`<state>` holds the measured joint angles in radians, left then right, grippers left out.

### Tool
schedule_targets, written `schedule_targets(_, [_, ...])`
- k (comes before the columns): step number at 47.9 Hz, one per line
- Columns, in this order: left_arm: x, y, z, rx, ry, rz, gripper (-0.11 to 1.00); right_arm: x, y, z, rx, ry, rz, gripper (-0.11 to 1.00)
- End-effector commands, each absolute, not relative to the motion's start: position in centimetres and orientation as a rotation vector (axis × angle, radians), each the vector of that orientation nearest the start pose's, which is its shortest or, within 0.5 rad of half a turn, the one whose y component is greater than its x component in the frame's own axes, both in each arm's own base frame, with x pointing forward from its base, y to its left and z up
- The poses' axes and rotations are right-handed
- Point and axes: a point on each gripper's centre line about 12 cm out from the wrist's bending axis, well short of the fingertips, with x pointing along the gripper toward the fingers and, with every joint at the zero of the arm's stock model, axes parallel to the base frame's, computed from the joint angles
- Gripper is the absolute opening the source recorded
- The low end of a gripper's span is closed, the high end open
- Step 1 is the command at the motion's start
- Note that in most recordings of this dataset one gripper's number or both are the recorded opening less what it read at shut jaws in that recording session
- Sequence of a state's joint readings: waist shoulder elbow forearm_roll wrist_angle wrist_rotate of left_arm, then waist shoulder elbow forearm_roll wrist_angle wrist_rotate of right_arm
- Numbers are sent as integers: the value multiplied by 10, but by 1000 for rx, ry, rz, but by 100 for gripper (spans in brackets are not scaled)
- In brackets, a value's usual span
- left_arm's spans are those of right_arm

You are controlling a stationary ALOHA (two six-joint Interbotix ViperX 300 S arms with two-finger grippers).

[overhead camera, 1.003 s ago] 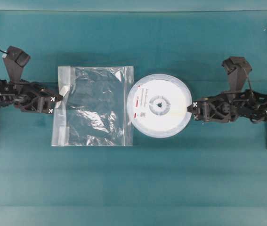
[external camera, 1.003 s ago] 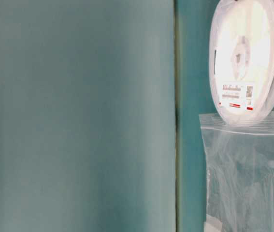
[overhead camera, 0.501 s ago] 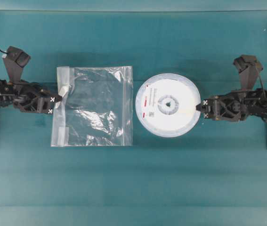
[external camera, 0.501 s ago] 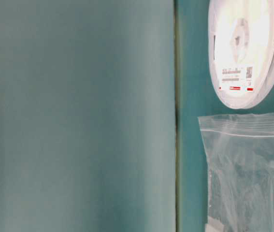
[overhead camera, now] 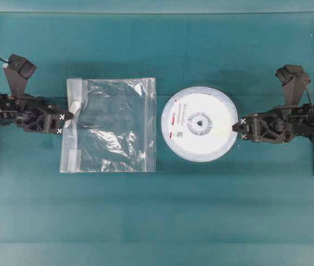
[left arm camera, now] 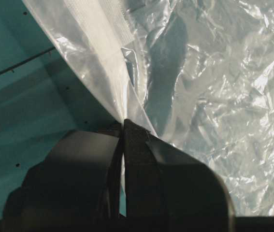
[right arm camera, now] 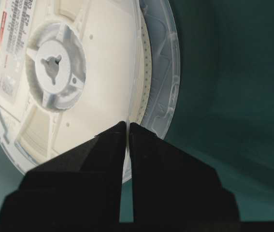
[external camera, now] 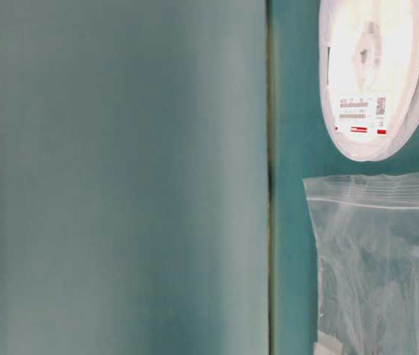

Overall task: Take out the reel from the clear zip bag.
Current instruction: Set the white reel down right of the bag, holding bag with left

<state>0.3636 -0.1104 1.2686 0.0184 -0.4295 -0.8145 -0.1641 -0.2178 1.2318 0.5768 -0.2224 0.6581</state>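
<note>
Covering the whole work area, the flat teal cloth-topped table [overhead camera: 162,210] carries everything. Next in size, the roughly square, crinkled clear plastic zip bag [overhead camera: 109,124] lies flat w/ nothing inside, at abt 9 o'clock from table centre, whitish zip strip along its 3 o'clock edge, facing the reel. The flat round white plastic reel [overhead camera: 200,123] w/ grey hub, centre hole and a white label w/ red marks sits fully outside the bag, just past that zip edge at 3 o'clock, a narrow strip of cloth between them; table-level view shows the same gap. The black left gripper [overhead camera: 66,122] comes in from 9 o'clock, jaws pressed together on the bag's 9 o'clock edge, film pinched betw. them in the wrist view. The black right gripper [overhead camera: 237,126] comes in from 3 o'clock, jaws clamped on the reel's rim at its 3 o'clock side.
</note>
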Motion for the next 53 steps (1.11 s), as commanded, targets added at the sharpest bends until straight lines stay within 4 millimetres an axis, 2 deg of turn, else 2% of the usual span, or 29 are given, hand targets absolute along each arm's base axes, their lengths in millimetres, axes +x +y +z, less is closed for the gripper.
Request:
schedule_targets(1, [224,83,82,-884,533,602,-1,228,-53,95,1166,541,-736,4])
schedule_targets(33, [228,85,84,-887,531,602,-1,229,-52,94,1215,537,-754,5])
schedule_targets(38, [229,85,85,-887,532,603,-1,229,-52,95,1232,527,-757,25])
schedule_targets(47, [229,85,86,-886,526,601,-1,231,-47,97,1207,555,-723,79])
schedule_targets(50, [229,85,86,-879,527,598,-1,231,-45,98,1198,560,-711,91])
schedule_targets(53, [229,85,88,-874,522,594,-1,232,-45,100,1197,554,-708,96])
